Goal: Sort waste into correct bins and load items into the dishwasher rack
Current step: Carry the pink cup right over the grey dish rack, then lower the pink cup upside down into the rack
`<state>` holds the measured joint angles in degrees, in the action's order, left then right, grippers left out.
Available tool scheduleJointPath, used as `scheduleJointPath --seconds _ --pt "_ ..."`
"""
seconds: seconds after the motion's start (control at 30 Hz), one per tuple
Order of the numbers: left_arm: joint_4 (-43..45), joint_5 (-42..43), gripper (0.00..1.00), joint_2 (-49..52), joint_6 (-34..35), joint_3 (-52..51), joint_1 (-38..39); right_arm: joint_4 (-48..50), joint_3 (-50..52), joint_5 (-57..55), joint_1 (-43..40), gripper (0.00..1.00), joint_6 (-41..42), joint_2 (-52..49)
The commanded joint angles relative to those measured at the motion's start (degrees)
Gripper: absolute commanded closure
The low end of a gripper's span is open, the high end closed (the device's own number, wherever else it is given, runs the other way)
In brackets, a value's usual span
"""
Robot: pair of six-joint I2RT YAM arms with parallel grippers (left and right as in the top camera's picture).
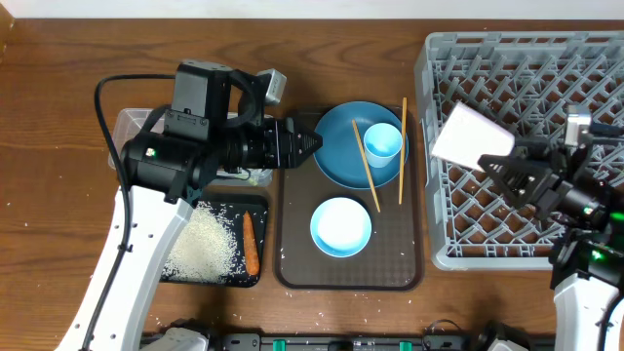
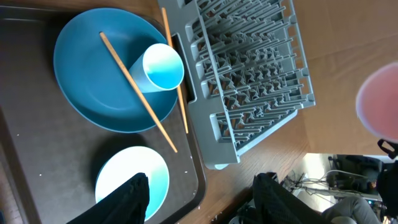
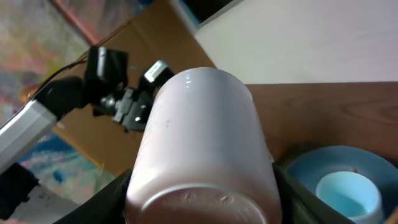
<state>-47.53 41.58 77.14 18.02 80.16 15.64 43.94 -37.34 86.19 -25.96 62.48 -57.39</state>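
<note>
The right pincer (image 1: 499, 161) gripped the pale pink cup (image 1: 471, 136), holding it tilted above the large square grey plastic dishwasher rack (image 1: 585, 78). The left pincer (image 1: 310, 143) stood open and empty over the brown serving tray (image 1: 395, 249), just beside the large dark-blue round plate (image 1: 336, 156). A light-blue cup (image 1: 382, 143) lay on that plate with two thin wooden chopsticks (image 1: 366, 168). The small light-blue bowl (image 1: 340, 226) sat on the same tray. On the wooden surface (image 1: 58, 97), loose white rice grains (image 1: 205, 244) and a thin orange carrot (image 1: 251, 244) lay in the shallow black rectangular tray (image 1: 226, 207).
</note>
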Motion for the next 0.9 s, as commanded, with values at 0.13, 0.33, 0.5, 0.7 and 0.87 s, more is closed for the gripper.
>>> scheduleJointPath --seconds 0.13,0.33,0.5,0.7,0.87 --pt "-0.02 -0.31 0.34 0.17 -0.37 -0.09 -0.09 -0.07 -0.68 1.05 -4.04 0.61 -0.83 -4.7" --pt "0.0 -0.31 0.26 0.17 -0.37 -0.09 -0.09 -0.07 -0.68 -3.04 -4.39 0.61 -0.79 -9.86" --pt "0.0 -0.31 0.15 0.17 -0.37 -0.09 -0.09 -0.09 -0.68 -8.57 -4.39 0.6 -0.85 -13.53" --pt "0.0 -0.31 0.11 0.17 -0.37 -0.09 -0.09 -2.01 -0.68 -17.88 -4.39 0.61 -0.85 -15.82" --pt "0.0 -0.31 0.08 0.17 -0.37 -0.09 -0.09 -11.28 -0.72 -26.34 -4.39 0.61 -6.27 -15.82"
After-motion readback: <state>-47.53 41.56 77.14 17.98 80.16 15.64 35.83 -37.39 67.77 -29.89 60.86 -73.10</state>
